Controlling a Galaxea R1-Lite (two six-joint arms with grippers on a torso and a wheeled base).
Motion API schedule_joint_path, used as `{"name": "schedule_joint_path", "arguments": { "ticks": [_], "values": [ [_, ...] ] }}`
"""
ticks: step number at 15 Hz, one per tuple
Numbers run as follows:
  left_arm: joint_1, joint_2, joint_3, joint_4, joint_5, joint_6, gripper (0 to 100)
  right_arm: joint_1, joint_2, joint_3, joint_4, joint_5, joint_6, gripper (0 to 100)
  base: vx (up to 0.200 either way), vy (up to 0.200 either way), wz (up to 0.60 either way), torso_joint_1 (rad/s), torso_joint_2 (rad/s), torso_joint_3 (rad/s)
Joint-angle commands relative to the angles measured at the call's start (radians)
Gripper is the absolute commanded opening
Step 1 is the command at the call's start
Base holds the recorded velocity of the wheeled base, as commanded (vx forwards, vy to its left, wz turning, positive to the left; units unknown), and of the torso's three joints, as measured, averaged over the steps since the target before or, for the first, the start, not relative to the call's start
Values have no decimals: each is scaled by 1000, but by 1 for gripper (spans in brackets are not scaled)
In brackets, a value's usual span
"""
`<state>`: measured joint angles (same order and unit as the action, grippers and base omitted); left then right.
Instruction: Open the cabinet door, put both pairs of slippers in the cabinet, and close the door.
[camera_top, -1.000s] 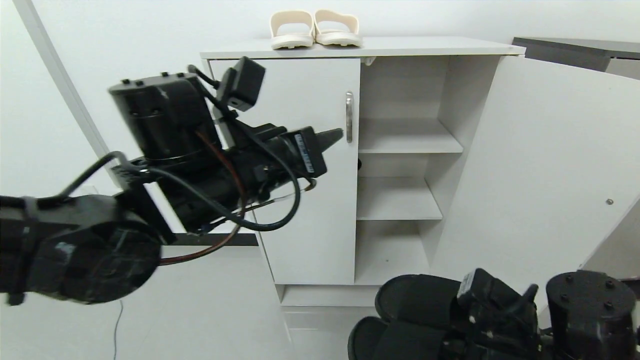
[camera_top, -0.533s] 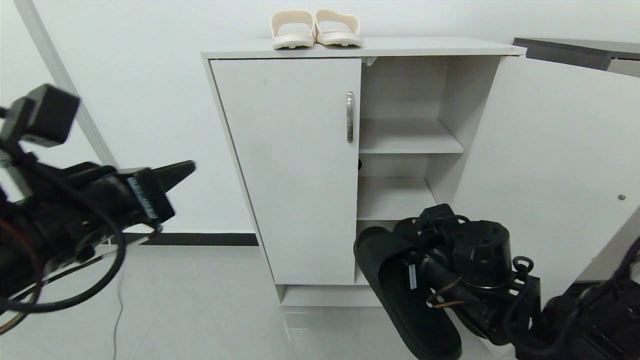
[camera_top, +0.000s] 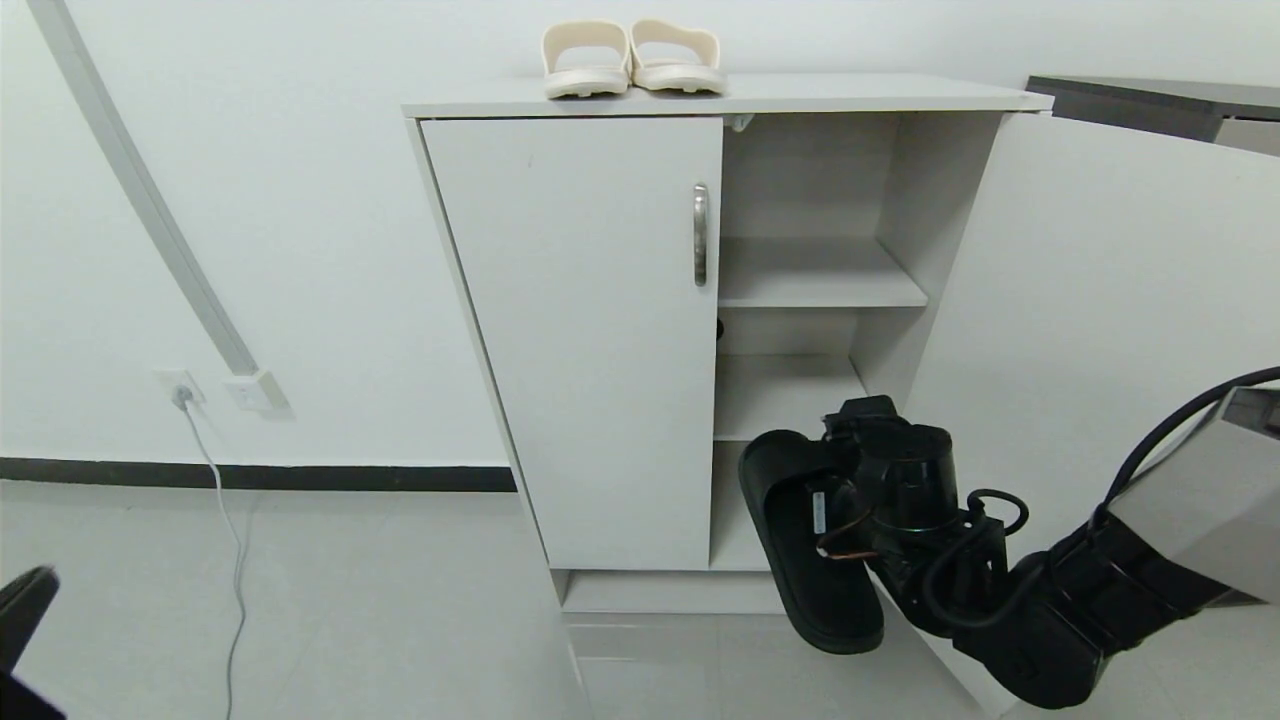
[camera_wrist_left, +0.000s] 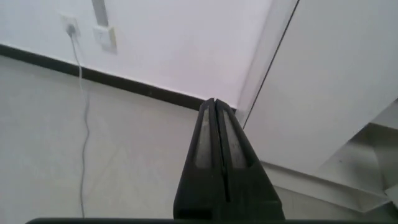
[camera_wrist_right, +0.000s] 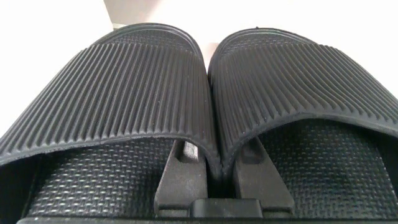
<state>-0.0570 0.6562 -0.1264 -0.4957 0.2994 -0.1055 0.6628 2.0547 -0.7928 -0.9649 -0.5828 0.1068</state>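
The white cabinet (camera_top: 800, 95) stands against the wall with its left door (camera_top: 590, 340) closed and its right door (camera_top: 1080, 300) swung wide. A cream pair of slippers (camera_top: 630, 58) rests on its top. My right gripper (camera_top: 850, 500) is shut on a black pair of slippers (camera_top: 810, 545), hanging just in front of the lowest compartment (camera_top: 735, 535). In the right wrist view its fingers (camera_wrist_right: 180, 171) pinch the two touching straps of the black slippers (camera_wrist_right: 124, 93) together. My left gripper (camera_wrist_left: 214, 106) is shut on nothing, low over the floor left of the cabinet.
Two bare shelves (camera_top: 810, 285) (camera_top: 790, 400) sit above the lowest compartment. A metal handle (camera_top: 699, 235) runs down the closed door. A wall socket with a cable (camera_top: 180, 392) is at the left. Grey furniture (camera_top: 1150, 100) stands behind the open door.
The left arm dropped from in front of the closed door down to the lower left. The right arm carried the black slippers toward the lowest compartment.
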Motion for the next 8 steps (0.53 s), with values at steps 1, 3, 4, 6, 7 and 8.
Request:
{"name": "schedule_joint_path", "arguments": {
  "ticks": [1,3,4,6,7,8],
  "values": [
    [103,-351,119,138,23,29,0,1,7,1,0,0,-1,0,0,0,0,0,0,0],
    [171,-564,123,358,-5,70,0,3,4,1,0,-2,-1,0,0,0,0,0,0,0],
    [171,-569,126,422,-25,67,0,1,4,3,-2,-2,-1,0,0,0,0,0,0,0],
    [171,-567,126,450,-121,40,0,5,2,6,-2,0,-1,0,0,0,0,0,0,0],
    [171,-566,126,459,-272,41,0,8,2,9,-11,-2,-1,0,0,0,0,0,0,0],
    [158,-566,123,462,-336,52,0,8,2,10,-25,0,-6,0,0,0,0,0,0,0]
  ]
}}
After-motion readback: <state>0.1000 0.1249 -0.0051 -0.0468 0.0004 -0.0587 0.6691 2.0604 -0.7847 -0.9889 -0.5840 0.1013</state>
